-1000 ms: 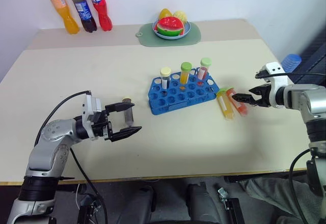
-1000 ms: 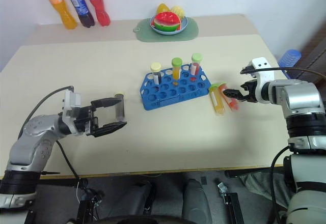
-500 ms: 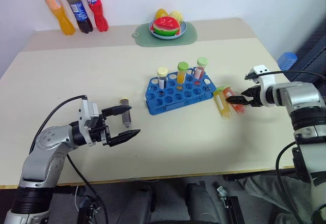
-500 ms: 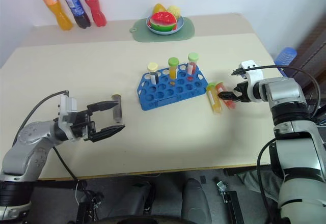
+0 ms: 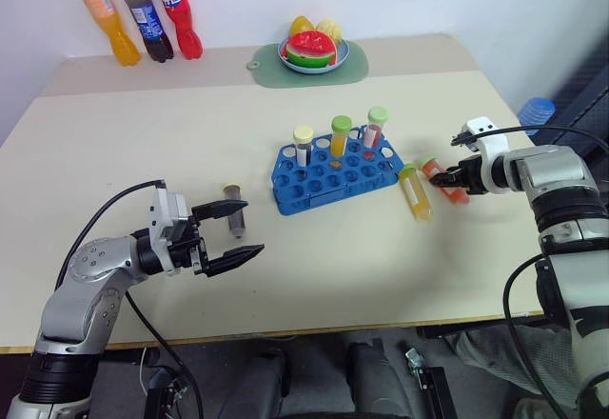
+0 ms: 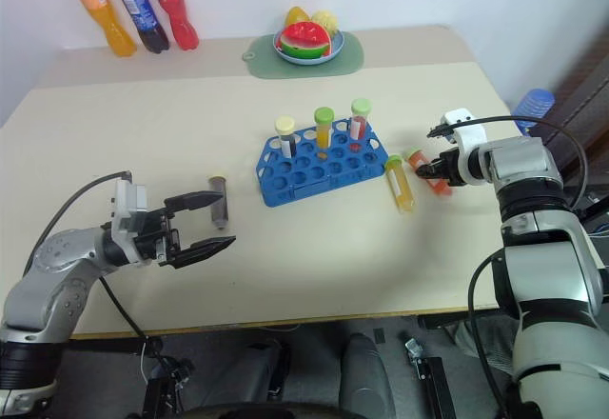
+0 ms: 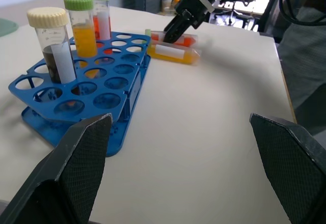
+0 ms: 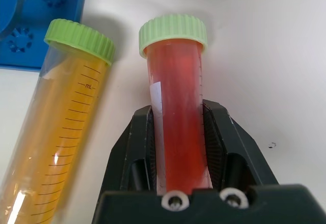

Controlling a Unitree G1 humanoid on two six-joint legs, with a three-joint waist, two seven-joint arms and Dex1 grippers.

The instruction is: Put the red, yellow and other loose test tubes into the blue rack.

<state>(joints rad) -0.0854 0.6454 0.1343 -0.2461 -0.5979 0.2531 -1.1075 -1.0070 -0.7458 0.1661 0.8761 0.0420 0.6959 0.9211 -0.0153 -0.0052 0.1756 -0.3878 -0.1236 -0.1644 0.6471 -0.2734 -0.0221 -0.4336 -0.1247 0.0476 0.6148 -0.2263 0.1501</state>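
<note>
On the beige tabletop (image 5: 314, 248) the blue rack (image 5: 333, 176) sits just right of the frame's centre in the head views, its grid of round holes holding three upright tubes along its far row: a cream-capped one with dark liquid (image 5: 304, 145), a green-capped orange one (image 5: 341, 135) and a green-capped red one (image 5: 376, 126). Just to the right of the rack two loose tubes lie side by side on the tabletop. The yellow-orange tube (image 5: 417, 192) lies free, its green cap towards the rack. The red tube (image 8: 175, 122) beside it is pinched by the right claw (image 5: 447, 178), whose two black fingers (image 8: 140, 147) press against its sides partway down the body, with the green cap sticking out beyond the fingertips; it lies low at the tabletop, and whether it is touching cannot be told. A third loose tube with dark brown liquid (image 5: 234, 209) lies at centre left of the frame, just beside the upper finger of the left claw (image 5: 235, 232), which is spread wide, holds nothing and hangs level, pointing towards the rack. At the upper left stand three soda bottles (image 5: 143, 19), and at top centre a plate of fruit (image 5: 314, 46) rests on a green mat (image 5: 354, 69).
</note>
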